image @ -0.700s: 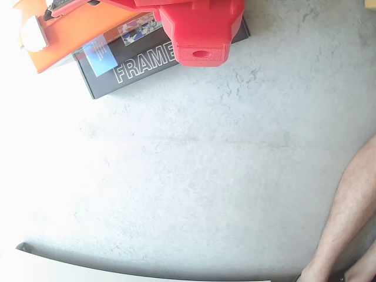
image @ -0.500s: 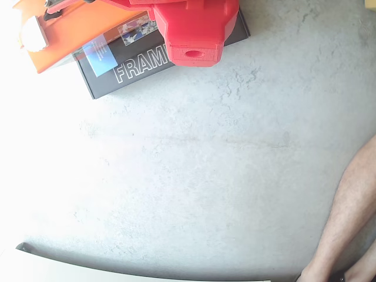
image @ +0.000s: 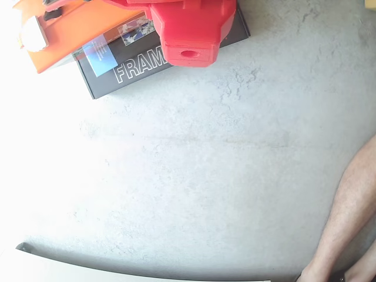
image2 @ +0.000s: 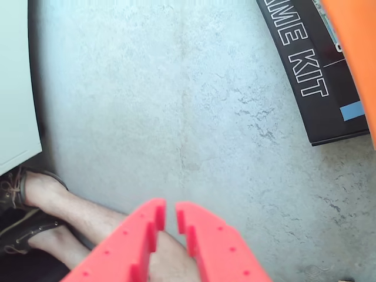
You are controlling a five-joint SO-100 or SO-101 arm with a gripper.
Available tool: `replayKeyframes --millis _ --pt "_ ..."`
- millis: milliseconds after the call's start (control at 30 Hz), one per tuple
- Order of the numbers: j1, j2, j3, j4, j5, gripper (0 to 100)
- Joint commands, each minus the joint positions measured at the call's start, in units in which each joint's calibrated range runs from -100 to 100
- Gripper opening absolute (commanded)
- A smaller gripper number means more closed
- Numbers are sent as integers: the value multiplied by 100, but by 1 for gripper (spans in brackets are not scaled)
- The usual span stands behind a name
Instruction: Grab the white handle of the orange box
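Observation:
The orange box (image: 64,38) lies at the top left of the fixed view, partly on the black box, with a glaring white patch at its left end. Only its orange edge (image2: 359,53) shows in the wrist view, at the top right. The white handle cannot be made out in either view. My red gripper (image2: 170,210) enters the wrist view from the bottom, its jaws almost together with nothing between them. It hangs above the floor, far from the orange box. In the fixed view, the red arm body (image: 188,29) covers part of both boxes and hides the fingers.
A black box lettered "FRAME KIT" (image: 141,64) lies under the orange box and shows in the wrist view (image2: 311,76). A person's bare leg (image: 346,217) stands at the right; legs and a brown shoe (image2: 29,194) sit beside my gripper. A pale panel (image2: 14,82) is at the left.

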Motion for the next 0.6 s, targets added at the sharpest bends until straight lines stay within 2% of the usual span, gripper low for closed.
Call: replayKeyframes --millis 0,267,433,567 --pt "-558 -71 317 59 272 2" --pt "-2185 -71 317 93 1154 2" --pt "-3487 -71 219 677 1588 2" --pt "-3944 300 -206 998 1813 2"
